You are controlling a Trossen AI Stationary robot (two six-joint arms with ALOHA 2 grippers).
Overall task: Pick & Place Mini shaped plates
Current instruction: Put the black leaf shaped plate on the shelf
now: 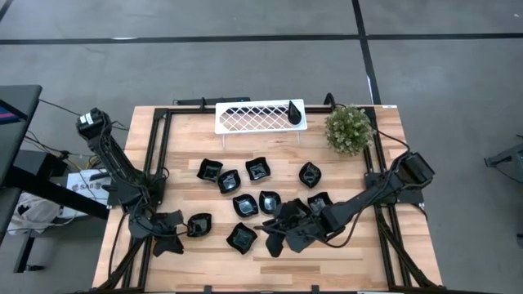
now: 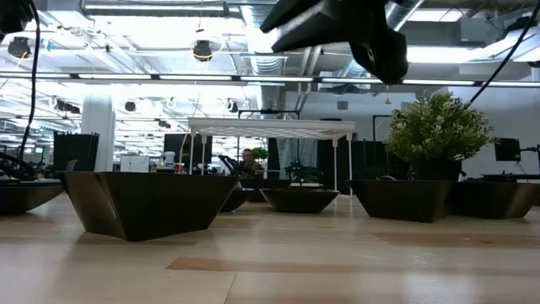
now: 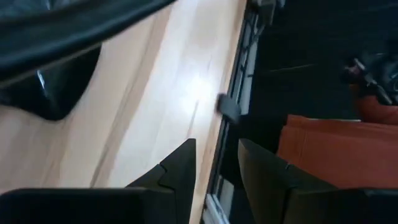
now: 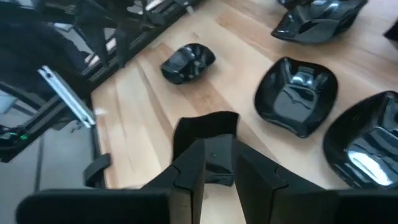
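Observation:
Several glossy black mini shaped plates [image 1: 245,205] rest on their bases on the wooden table. One teardrop-shaped plate [image 1: 293,112] lies on the white lattice tray [image 1: 253,117] at the far edge. My right gripper [image 1: 276,235] hovers over the near middle of the table and is part open and empty. My left gripper [image 1: 169,237] is at the near left, open and empty, just left of another plate [image 1: 198,224]. In the left wrist view that gripper [image 3: 217,168] points at the table's edge rail. My right gripper holds nothing between its two fingers [image 4: 189,171]. In the right wrist view a plate shows beyond the fingertips. The fingers slant downward toward the table's left. The plate rests on the wood.
A green bushy plant [image 1: 349,128] stands at the far right corner. Black frame rails [image 1: 155,163] run along the table's left and right sides. Bare wood lies along the near edge [image 1: 327,265]. Two plates [image 4: 295,93] sit close ahead of the right gripper.

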